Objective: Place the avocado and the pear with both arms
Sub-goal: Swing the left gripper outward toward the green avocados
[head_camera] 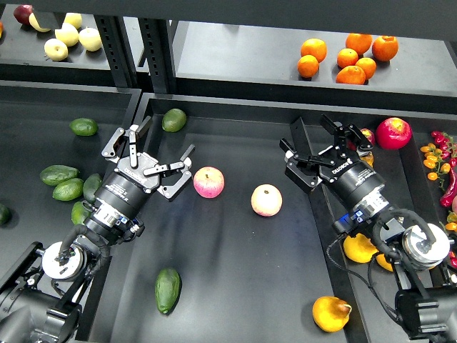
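The elongated mid-green avocado (168, 289) lies in the front of the middle black tray (235, 257), well below and in front of my left gripper (153, 143). That gripper is open and empty, hovering over the tray's left part, left of a pink apple. The lumpy orange-yellow pear (330, 313) with a short dark stem lies at the front right, at the tray's divider. My right gripper (310, 136) is open and empty, far behind the pear, over the tray's right edge.
Two pink-yellow apples (208, 182) (266, 200) lie mid-tray. A rounder dark avocado (173, 119) lies at the back left. More avocados (68, 189) fill the left bin. More yellow fruit (359, 248) lies under my right arm. Oranges (346, 57) and pale yellow fruits (68, 36) sit on the shelf.
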You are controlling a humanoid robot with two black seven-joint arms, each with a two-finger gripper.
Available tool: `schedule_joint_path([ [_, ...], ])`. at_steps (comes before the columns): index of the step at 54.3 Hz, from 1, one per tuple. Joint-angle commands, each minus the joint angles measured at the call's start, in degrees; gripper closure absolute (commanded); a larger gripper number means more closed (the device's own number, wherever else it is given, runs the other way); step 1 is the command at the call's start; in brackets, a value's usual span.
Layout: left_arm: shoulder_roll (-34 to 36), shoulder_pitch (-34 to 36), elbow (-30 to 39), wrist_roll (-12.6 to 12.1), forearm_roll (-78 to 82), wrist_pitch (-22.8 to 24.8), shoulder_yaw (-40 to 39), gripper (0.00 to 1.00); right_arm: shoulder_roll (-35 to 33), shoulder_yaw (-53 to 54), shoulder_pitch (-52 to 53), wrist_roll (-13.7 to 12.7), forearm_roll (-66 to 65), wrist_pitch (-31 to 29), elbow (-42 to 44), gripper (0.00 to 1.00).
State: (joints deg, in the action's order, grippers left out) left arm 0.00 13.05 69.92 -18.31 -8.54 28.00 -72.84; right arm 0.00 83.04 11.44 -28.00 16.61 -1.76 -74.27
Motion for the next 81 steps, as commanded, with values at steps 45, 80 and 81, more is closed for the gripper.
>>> schedule_joint_path([
  [45,32.77,14.46,-0.84,-9.69,4.75,0.00,24.93,0.00,0.00,2.91,0.87,0.00,-2.64,0.09,0.44,0.00],
  [80,44.47,37.66,0.21,-9.69,28.13,0.00,51.74,0.00,0.00,3.53,0.52,0.00,-2.46,-0.53,0.27,0.00],
  [81,44.39,38.01,0.21,-9.69,28.40,0.00,52.18,0.00,0.00,3.62,0.52,0.00,-2.46,-0.53,0.27,0.00],
])
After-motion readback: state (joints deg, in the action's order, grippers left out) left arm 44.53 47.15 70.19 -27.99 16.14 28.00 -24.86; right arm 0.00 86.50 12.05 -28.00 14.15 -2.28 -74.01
